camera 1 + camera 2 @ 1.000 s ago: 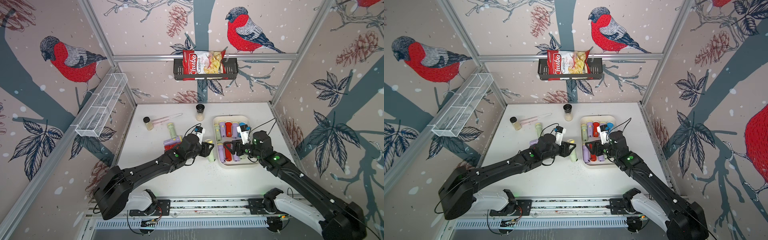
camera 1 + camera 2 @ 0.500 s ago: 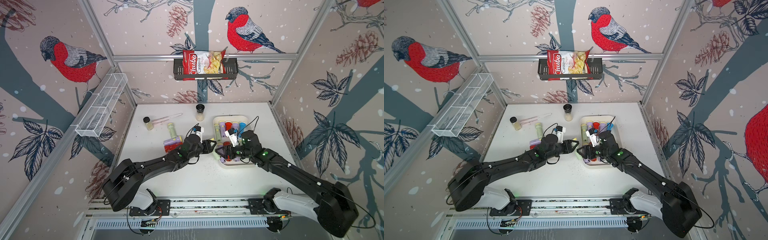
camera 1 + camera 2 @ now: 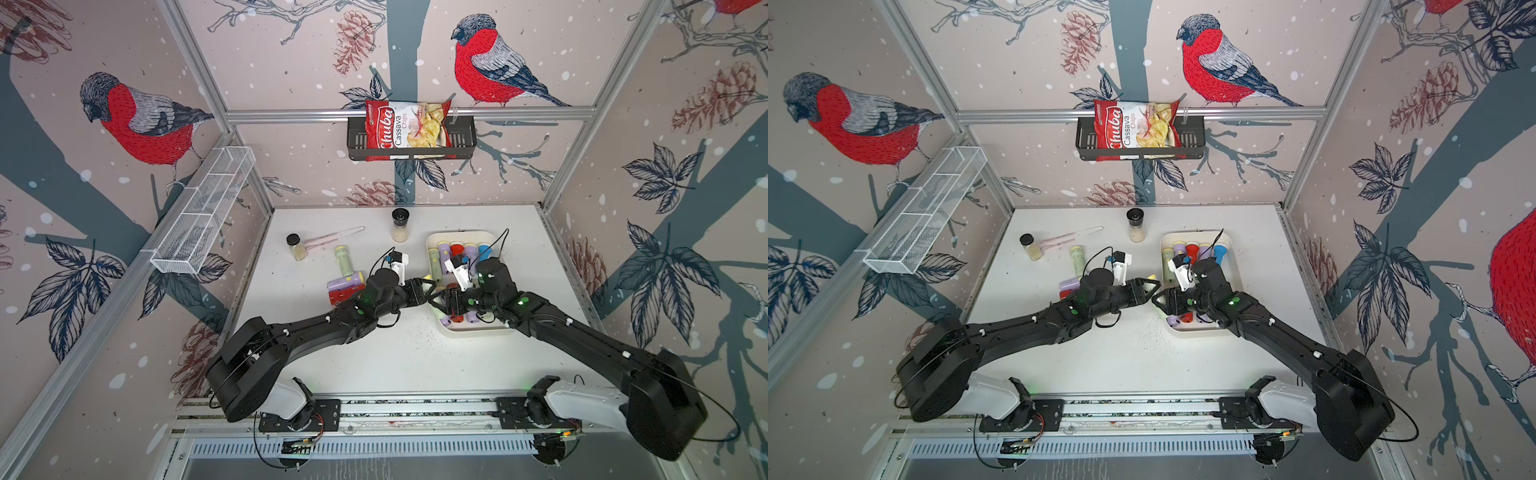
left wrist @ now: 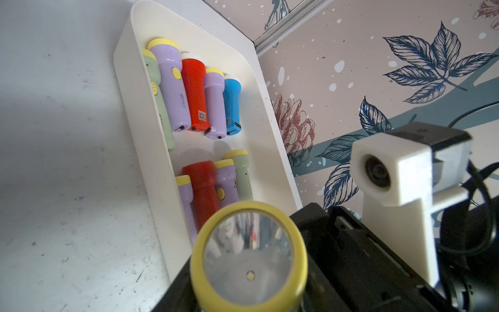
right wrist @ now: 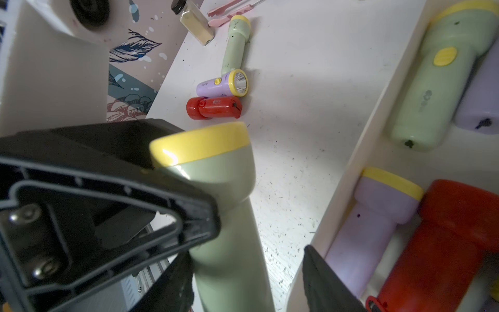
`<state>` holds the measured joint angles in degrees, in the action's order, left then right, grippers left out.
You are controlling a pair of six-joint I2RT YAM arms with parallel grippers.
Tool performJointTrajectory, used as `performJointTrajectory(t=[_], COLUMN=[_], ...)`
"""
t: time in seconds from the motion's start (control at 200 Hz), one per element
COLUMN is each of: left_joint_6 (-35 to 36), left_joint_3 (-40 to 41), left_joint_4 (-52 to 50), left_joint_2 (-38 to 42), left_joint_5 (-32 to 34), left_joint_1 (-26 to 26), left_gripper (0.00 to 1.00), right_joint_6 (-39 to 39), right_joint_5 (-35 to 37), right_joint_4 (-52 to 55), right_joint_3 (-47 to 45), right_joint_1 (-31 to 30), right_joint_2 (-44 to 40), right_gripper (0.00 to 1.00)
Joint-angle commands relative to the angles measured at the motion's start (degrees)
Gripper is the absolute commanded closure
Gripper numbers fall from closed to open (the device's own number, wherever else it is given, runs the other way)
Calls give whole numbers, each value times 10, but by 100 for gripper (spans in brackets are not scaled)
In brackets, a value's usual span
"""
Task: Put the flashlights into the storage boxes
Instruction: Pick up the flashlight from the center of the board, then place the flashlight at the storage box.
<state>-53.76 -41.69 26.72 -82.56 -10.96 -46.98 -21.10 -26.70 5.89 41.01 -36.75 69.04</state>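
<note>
My left gripper (image 3: 428, 286) is shut on a pale green, yellow-rimmed flashlight (image 3: 427, 276) held just off the left edge of the cream storage box (image 3: 469, 332). In the left wrist view its lens (image 4: 248, 256) faces the camera. My right gripper (image 3: 435, 301) meets it from over the box, open. Its jaws straddle the flashlight's body (image 5: 224, 189): one finger touches, the other stands apart. Several lilac, red, green and blue flashlights lie in the box (image 4: 129, 67). On the table lie a green (image 3: 343, 259), a lilac (image 3: 345, 284) and a red flashlight (image 3: 343, 296).
Two black-capped spice jars (image 3: 400, 224) (image 3: 296, 246) and a pink tool (image 3: 332, 237) are at the back of the table. A white wire basket (image 3: 203, 212) hangs on the left wall. A black basket with a chips bag (image 3: 411, 133) hangs on the back wall.
My right gripper has swung left from over the box to its left edge, narrowing around the green flashlight. My left gripper has moved that flashlight only slightly rightward to meet it.
</note>
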Motion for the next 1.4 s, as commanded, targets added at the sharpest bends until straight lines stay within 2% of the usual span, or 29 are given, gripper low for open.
performJointTrajectory(t=[0.0,0.165,0.32,0.495,0.57,0.735,0.871,1.121,1.396], left_joint_6=[-7,-9,-8,-3,-1,22,50,84,89], left_joint_3=[0,-2,-3,3,5,5,5,-7,-11], left_joint_4=[49,54,56,47,43,21,-4,-64,-89], left_joint_2=[4,6,7,13,18,34,49,56,40], left_joint_5=[-10,-11,-11,0,7,31,53,84,87], left_joint_1=[1,0,1,1,1,2,2,1,1], left_gripper=[88,87,86,79,72,37,20,9,6], right_joint_6=[14,20,22,22,23,26,20,33,58], right_joint_5=[-19,-11,9,25,16,-5,-21,-28,40], right_joint_4=[-12,-6,2,10,13,18,30,113,195], right_joint_3=[7,13,14,15,16,15,10,16,35], right_joint_1=[-7,-20,-21,-15,-7,22,73,190,247], right_joint_2=[8,18,16,5,5,1,-10,-10,-1], right_gripper=[40,50,65,74,74,76,77,76,75])
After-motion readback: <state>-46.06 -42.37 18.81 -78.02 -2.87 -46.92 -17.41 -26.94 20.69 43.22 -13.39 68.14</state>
